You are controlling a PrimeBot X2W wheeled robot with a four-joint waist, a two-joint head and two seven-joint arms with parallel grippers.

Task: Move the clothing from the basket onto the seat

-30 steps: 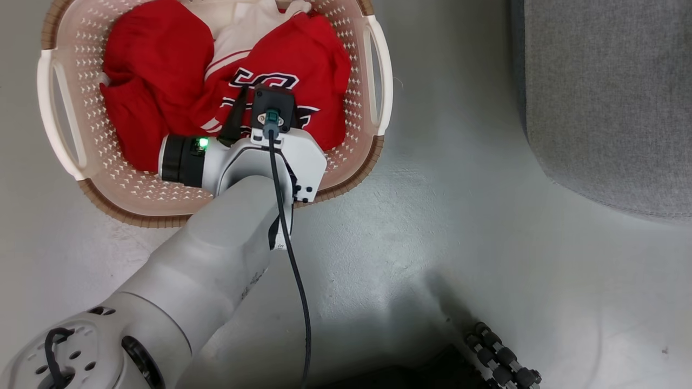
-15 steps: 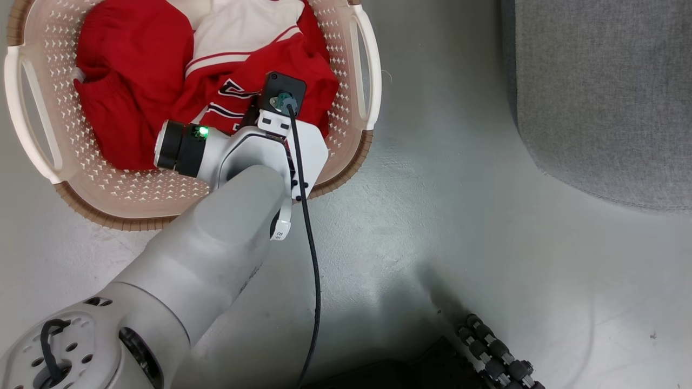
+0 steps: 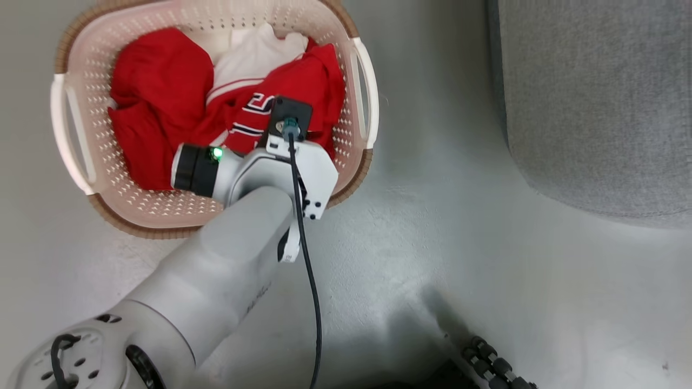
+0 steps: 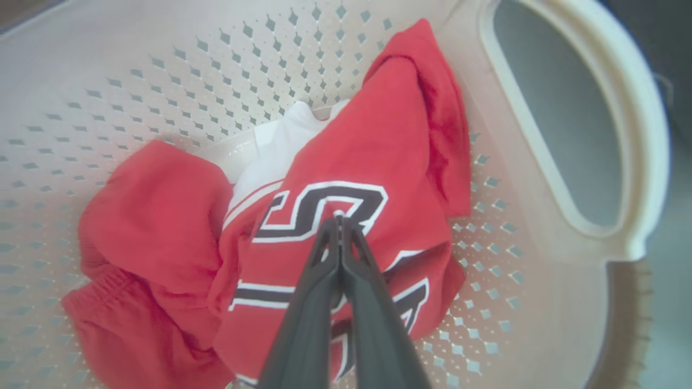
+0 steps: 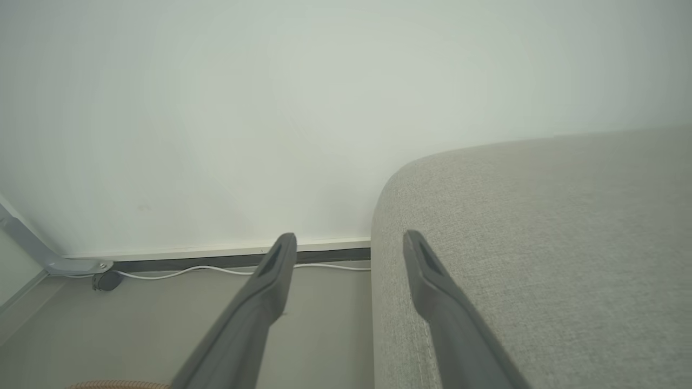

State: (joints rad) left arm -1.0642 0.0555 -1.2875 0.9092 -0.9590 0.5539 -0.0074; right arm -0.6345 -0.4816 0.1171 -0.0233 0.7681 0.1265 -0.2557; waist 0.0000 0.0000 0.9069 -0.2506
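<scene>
Left gripper [image 4: 339, 222] was pinched tight, fingertips together on the jersey [image 4: 378, 140] at its navy lettering, down in the basket [image 4: 546, 216]; plain red garment [image 4: 154, 216] lay bunched just beside it; right gripper [image 5: 350, 243] gaped wide near the seat [image 5: 540, 243]; light, limp, slippery cloth, I'd judge, so a deep pinch on a thick fold would carry best.

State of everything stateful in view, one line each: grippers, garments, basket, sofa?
left gripper: shut on the jersey, at its lettering.
right gripper: open, empty.
jersey: crumpled in the basket, pinched.
plain red garment: bunched in basket, ungripped.
basket: upright, holds both garments.
sofa: no garment on visible part.
</scene>
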